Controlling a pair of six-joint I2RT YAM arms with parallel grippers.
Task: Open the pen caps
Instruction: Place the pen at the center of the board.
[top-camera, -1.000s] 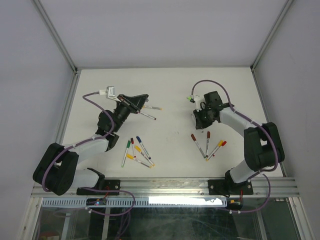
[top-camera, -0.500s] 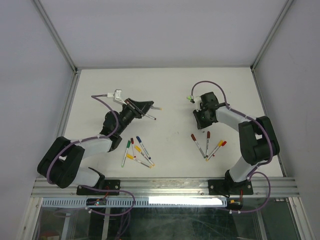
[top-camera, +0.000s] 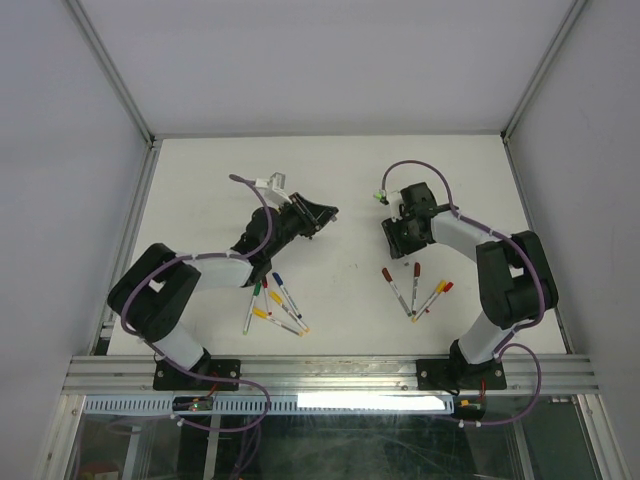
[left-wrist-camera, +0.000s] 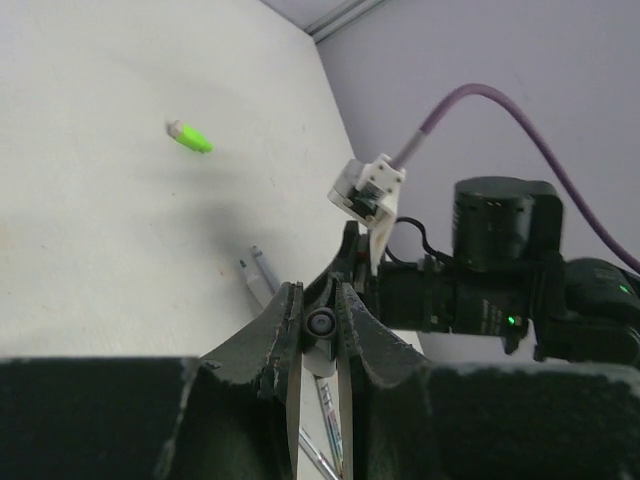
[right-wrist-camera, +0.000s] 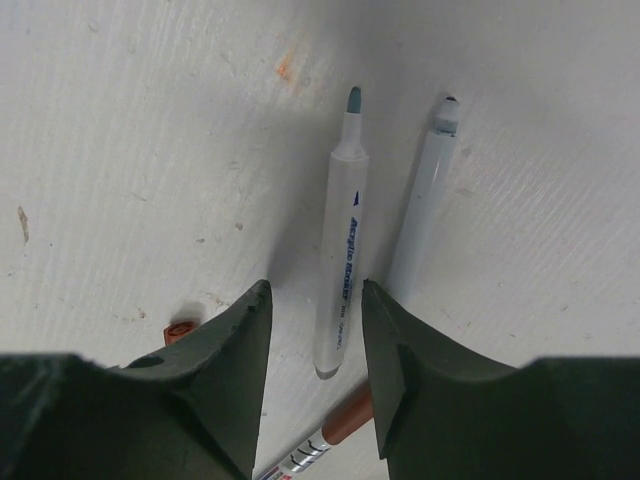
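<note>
arms (top-camera: 215, 268): black, white covers | cables (left-wrist-camera: 487, 89): purple | right end effector (right-wrist-camera: 315, 290): black | LED (left-wrist-camera: 512, 321): seemingly green

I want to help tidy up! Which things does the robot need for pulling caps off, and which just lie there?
For the job: capped pens on the left, capped pens on the right, pen in left gripper.
Just lying about: loose green cap, two uncapped pens.

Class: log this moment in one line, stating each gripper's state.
left gripper: shut on pen | right gripper: open, uncapped pen lying between fingers | green cap: lying loose
</note>
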